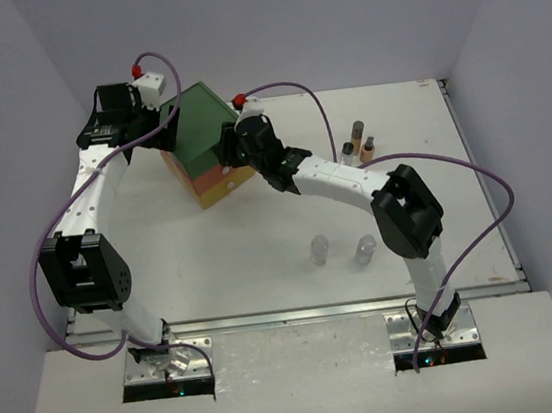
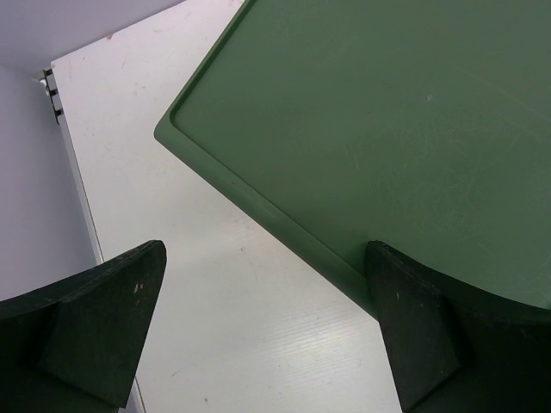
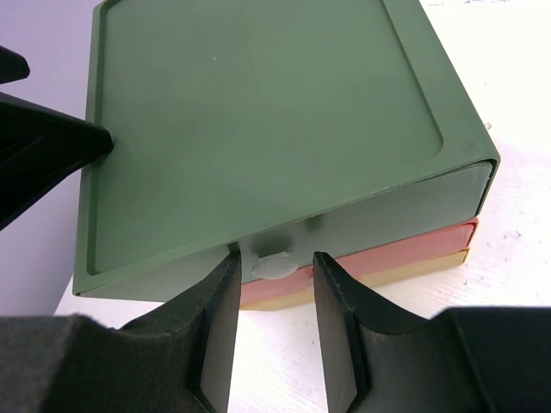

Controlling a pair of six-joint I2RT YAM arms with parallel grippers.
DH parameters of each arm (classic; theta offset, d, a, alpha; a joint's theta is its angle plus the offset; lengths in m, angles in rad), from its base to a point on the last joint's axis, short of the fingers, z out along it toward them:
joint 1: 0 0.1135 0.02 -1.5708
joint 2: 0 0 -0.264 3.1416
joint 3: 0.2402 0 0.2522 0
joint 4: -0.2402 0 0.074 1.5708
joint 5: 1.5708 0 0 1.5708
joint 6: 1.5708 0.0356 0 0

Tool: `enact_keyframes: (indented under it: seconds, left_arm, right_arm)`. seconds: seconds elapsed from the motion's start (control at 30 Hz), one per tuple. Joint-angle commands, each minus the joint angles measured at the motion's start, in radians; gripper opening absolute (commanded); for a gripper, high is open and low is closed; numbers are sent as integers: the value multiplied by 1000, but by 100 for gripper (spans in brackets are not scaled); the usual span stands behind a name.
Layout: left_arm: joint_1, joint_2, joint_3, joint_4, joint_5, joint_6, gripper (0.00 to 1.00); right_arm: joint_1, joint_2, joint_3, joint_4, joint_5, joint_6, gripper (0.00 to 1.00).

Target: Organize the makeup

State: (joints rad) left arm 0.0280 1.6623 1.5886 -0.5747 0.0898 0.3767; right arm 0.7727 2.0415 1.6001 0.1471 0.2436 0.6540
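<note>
Knob (image 3: 274, 268): pale tab on the top green drawer of the drawer chest (image 3: 258, 112), centred between the right gripper (image 3: 274, 258) fingers, not yet pinched.
Right gripper state: narrow gap, straddling the knob.
Left gripper (image 2: 265, 251): spread wide at the chest's far corner.
Clear bottles (image 1: 319, 251), tubes (image 1: 357, 142): standing on the table (image 1: 259, 229), right of the chest, nearer the right arm.

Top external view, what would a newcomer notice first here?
The green-topped drawer chest stands left of centre on the table, with both arms bent over it. The right pincer, open, flanks the pale knob on its top drawer, while the open left pincer sits at its opposite edge. Two clear bottles stand alone nearer the front.
</note>
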Motion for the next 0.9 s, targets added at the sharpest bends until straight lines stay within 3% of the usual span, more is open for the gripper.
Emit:
enact_keyframes:
  seconds: [0.0,0.17,0.3,0.37,0.63,0.87]
  left_arm:
    - [10,-18,-26,-21,-11,16,100]
    - [10,-21,-32,-17,-15,19,100]
    - [12,-21,-29,-14,-12,18,100]
    - [11,-19,-26,-14,-12,18,100]
    - [10,-22,-27,-25,-12,11,100]
    - [10,-36,-49,-23,-11,2,100]
  right_arm:
    - [-7,-31,-10,102,2,-54,40]
    - [-7,-101,-144,207,-129,-203,45]
    - [-15,-162,-379,371,-213,-209,46]
    - [-19,-155,-412,456,-233,-229,47]
    - [-75,4,-295,488,-428,-171,48]
    - [-82,75,-258,551,-342,-164,42]
